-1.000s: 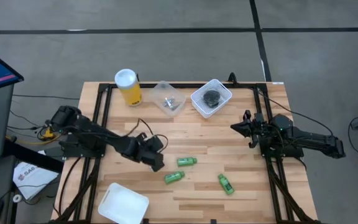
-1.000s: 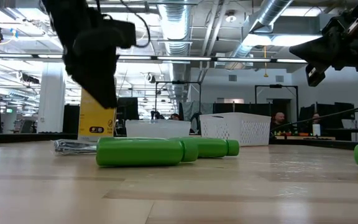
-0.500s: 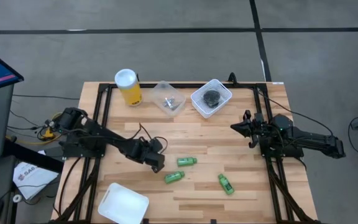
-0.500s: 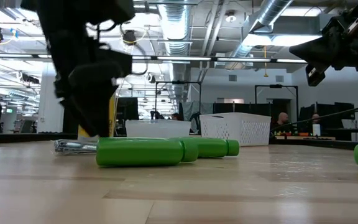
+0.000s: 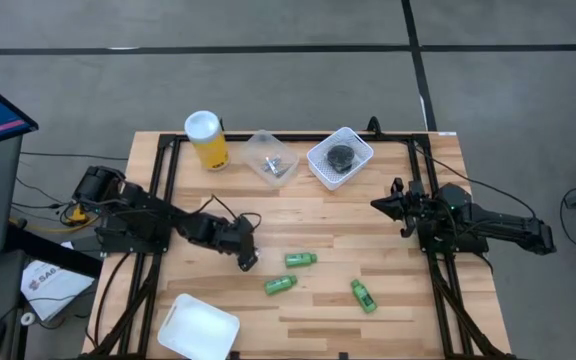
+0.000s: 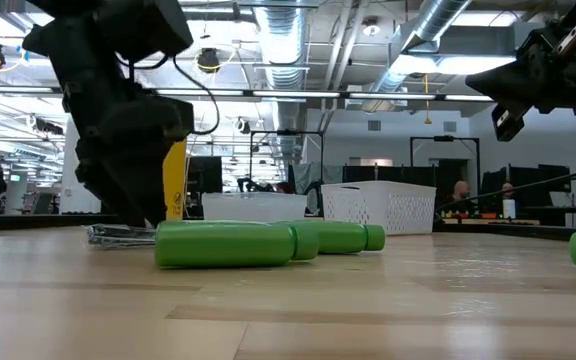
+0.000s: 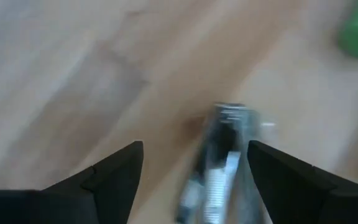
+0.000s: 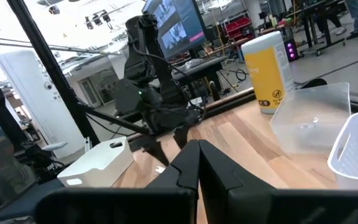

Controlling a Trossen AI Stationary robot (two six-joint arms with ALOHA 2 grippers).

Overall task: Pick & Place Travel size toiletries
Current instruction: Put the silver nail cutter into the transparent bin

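A slim silvery tube [image 7: 219,163] lies flat on the wood, also low in the low view [image 6: 116,235]. My left gripper [image 7: 194,146] is open just above it, one finger on either side; in the high view it [image 5: 247,261] is left of the bottles. Three green mini bottles [image 5: 300,259] [image 5: 280,285] [image 5: 363,295] lie on their sides. More silvery tubes sit in the clear tub [image 5: 273,158]. Dark round pieces [image 5: 339,155] rest in the white basket [image 5: 356,145]. My right gripper [image 8: 197,152] is shut and waits raised at the table's right [image 5: 380,206].
A tall yellow canister with a white lid [image 5: 206,140] stands at the far edge, left of the clear tub. A white tub [image 5: 198,328] sits at the near left edge. Bare wood lies between the bottles and the far containers. Black frame rails [image 5: 164,180] run along the table's sides.
My left gripper has come down toward the table and shifted slightly toward the left edge, ending low over the silvery tube. The bottles, the tube and the right arm have kept their places.
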